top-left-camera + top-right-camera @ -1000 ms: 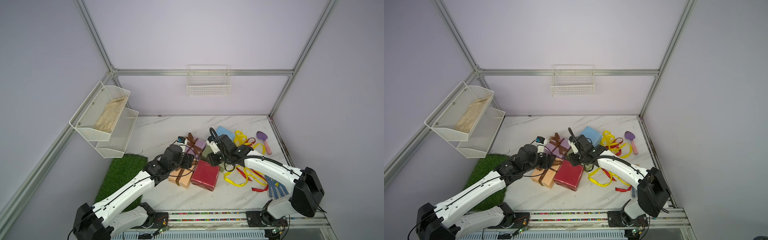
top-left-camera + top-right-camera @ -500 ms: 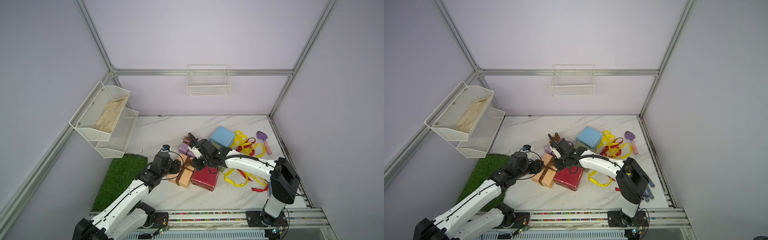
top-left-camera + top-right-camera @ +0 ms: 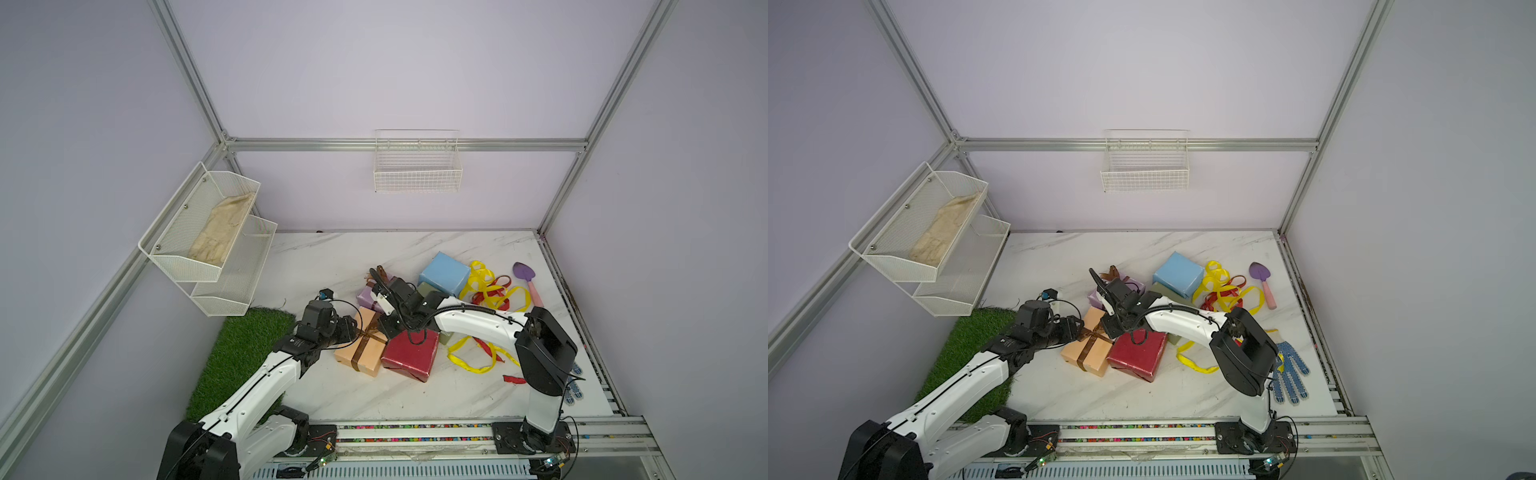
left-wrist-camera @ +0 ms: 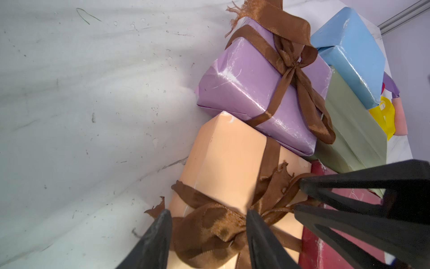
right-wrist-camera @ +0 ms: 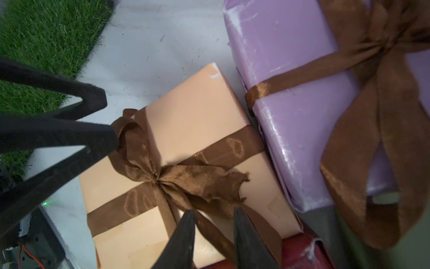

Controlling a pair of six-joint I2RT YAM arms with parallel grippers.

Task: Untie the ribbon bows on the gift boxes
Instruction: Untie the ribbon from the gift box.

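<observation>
The peach-orange gift box (image 3: 365, 353) (image 3: 1096, 353) lies mid-table with a brown ribbon bow (image 4: 209, 223) (image 5: 162, 177) tied on top. My left gripper (image 4: 207, 223) (image 3: 355, 330) stands open with one bow loop between its fingers. From the opposite side, my right gripper (image 5: 214, 219) (image 3: 384, 328) stands open astride a tail of the same bow. The lilac box (image 4: 251, 93) (image 5: 302, 93) behind it carries its own tied brown bow (image 4: 293, 62). The dark red (image 3: 411, 353), olive green (image 4: 349, 130) and light blue (image 3: 444, 278) boxes show no ribbon.
Loose yellow and red ribbons (image 3: 494, 291) lie at the right, with a purple trowel (image 3: 525, 278) and a blue-dotted glove (image 3: 1289, 374). A grass mat (image 3: 245, 349) covers the near left. White wire baskets hang on the left wall (image 3: 208, 232) and the back wall (image 3: 417, 166).
Both grippers have shifted left and settled at the peach box's bow. The right arm has reached across over the dark red box; the left gripper has drawn back to the box's left edge.
</observation>
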